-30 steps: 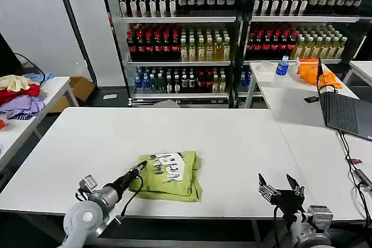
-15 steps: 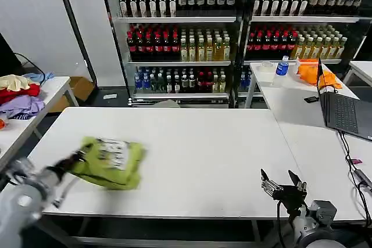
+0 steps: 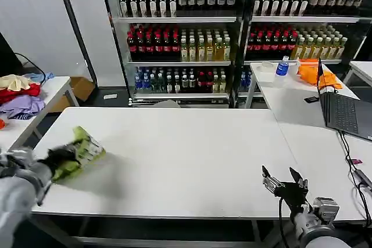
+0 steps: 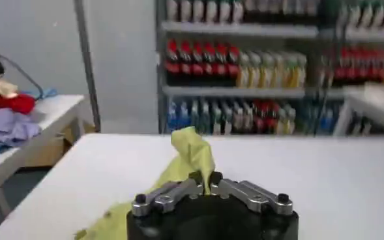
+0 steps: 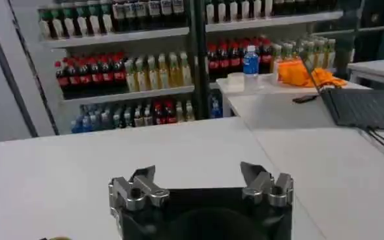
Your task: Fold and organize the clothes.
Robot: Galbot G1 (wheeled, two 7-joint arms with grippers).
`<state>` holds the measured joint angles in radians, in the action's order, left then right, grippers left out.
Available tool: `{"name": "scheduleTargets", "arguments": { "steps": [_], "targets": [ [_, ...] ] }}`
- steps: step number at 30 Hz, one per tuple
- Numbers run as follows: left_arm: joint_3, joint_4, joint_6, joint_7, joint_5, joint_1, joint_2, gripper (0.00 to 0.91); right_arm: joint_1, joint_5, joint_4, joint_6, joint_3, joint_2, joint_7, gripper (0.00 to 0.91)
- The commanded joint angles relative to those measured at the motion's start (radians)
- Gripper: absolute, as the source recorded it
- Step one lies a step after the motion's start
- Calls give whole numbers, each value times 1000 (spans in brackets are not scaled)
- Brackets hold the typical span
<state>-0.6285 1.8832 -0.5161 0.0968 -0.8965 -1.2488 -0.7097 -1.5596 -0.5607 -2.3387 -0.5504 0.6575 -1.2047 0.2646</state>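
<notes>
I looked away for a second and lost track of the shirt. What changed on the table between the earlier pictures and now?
The left gripper, shut on the folded lime T-shirt, has lifted it from the table's front middle and carried it left, where it now hangs bunched and tilted. The right gripper has stayed open and parked at the front right; the laptop has not moved.

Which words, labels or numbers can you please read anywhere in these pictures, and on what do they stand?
None can be read.
T-shirt print: bunched in the left gripper, too blurred.
Bottle labels on the shelves: too small.
Laptop: no text legible.
</notes>
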Motion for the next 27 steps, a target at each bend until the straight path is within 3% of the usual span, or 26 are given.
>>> {"name": "scheduleTargets", "arguments": {
  "steps": [1, 7, 14, 22, 23, 24, 25, 27],
  "targets": [
    [325, 85, 11, 55, 329, 87, -159, 20, -28, -3, -13, 1, 29, 2, 0, 907],
    [477, 105, -55, 104, 218, 228, -215, 20, -43, 14, -21, 1, 27, -14, -1, 907],
    [635, -86, -27, 96, 291, 396, -334, 20, -52, 35, -24, 3, 17, -33, -4, 907],
    [782, -171, -10, 79, 342, 504, -442, 50, -51, 35, -25, 1, 20, -24, -5, 907],
    [796, -185, -5, 72, 348, 517, -453, 141, -50, 35, -25, 0, 22, -20, -7, 907],
    [816, -199, -5, 67, 349, 533, -473, 675, -49, 35, -25, 0, 22, -18, -8, 907],
    [819, -208, -3, 66, 348, 539, -482, 907, -46, 34, -22, 0, 23, -15, -9, 907],
    [833, -236, 30, 55, 347, 556, -514, 907, -41, 34, -20, -1, 22, -12, -9, 907]
  ]
}}
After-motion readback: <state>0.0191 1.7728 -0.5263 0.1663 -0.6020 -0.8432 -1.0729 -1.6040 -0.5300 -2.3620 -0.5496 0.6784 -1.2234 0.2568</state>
